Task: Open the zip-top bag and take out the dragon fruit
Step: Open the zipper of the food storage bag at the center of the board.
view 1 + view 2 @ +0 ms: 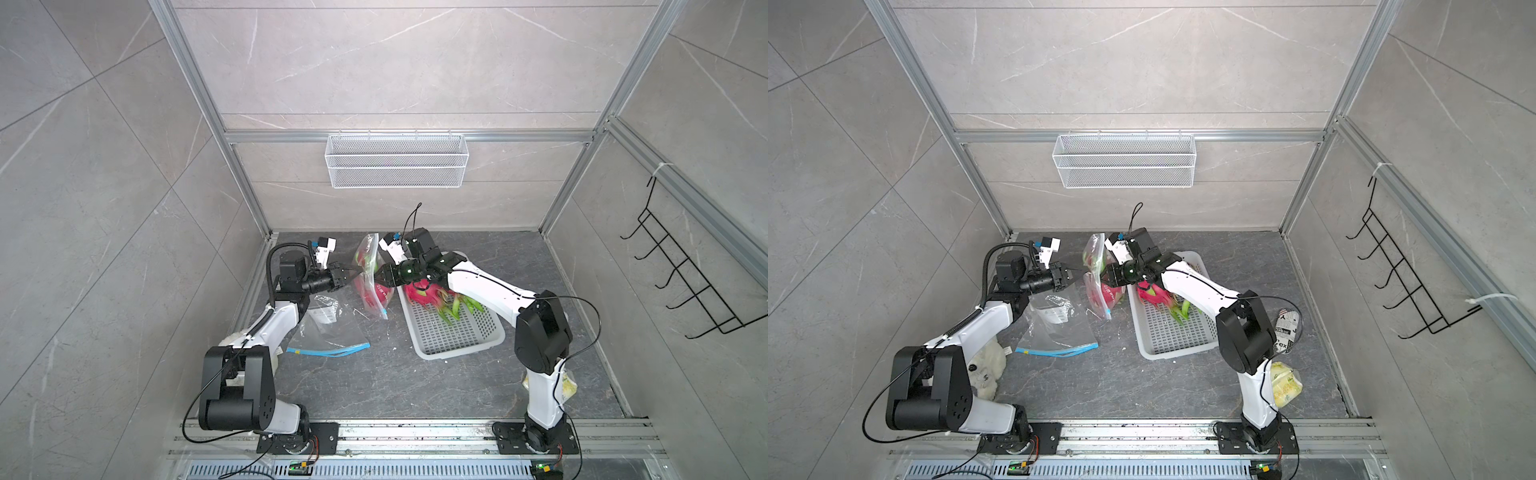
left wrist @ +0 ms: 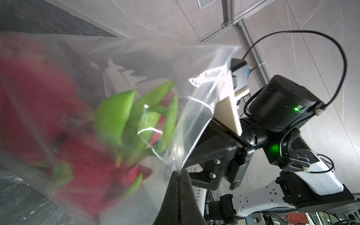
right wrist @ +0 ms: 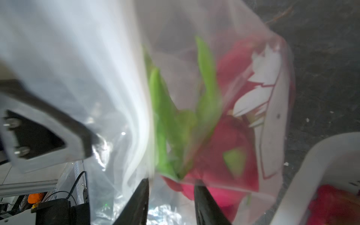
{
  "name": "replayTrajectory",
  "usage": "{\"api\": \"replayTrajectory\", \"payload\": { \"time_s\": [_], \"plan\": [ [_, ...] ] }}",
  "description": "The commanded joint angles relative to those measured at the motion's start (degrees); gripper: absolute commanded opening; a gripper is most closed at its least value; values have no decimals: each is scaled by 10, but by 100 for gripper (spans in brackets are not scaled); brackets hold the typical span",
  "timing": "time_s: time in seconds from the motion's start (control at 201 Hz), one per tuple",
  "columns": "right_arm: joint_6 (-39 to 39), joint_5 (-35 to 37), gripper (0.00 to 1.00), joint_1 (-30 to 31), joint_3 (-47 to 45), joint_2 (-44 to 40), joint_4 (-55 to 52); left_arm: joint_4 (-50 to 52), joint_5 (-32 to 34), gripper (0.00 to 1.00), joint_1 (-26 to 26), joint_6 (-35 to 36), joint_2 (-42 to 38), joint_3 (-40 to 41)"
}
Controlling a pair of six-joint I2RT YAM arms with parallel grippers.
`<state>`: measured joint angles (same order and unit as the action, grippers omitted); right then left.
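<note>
A clear zip-top bag (image 1: 371, 286) hangs upright between my two grippers, with magenta dragon fruit (image 2: 58, 126) and its green scale tips blurred inside. My left gripper (image 1: 358, 272) is shut on the bag's film at its edge, as the left wrist view (image 2: 178, 173) shows. From the other side my right gripper (image 1: 379, 277) faces the bag. Its jaws stand apart (image 3: 171, 182) at the film, gripping nothing that I can see. Another dragon fruit (image 1: 424, 291) lies in the white perforated basket (image 1: 457, 336) under the right arm.
An empty clear bag with a blue zip (image 1: 332, 332) lies flat by the left arm. A white fluffy thing (image 1: 986, 370) sits at the left arm's base. A yellow packet (image 1: 1285, 382) and a printed item (image 1: 1285, 328) lie behind the right arm. A wire basket (image 1: 397, 162) hangs on the back wall.
</note>
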<state>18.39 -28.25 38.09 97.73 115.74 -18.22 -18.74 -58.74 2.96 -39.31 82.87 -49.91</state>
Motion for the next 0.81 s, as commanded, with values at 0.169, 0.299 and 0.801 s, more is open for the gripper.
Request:
{"api": "replayTrajectory", "payload": {
  "time_s": [0.169, 0.299, 0.801],
  "plan": [
    [2, 15, 48, 11, 44, 24, 14, -54, -23, 0, 1, -22, 18, 6],
    [12, 77, 46, 14, 61, 41, -11, -45, -27, 0, -2, -21, 19, 0],
    [2, 258, 42, 23, 82, 53, -90, 57, -27, 0, -42, 42, -50, -26]
  ]
}}
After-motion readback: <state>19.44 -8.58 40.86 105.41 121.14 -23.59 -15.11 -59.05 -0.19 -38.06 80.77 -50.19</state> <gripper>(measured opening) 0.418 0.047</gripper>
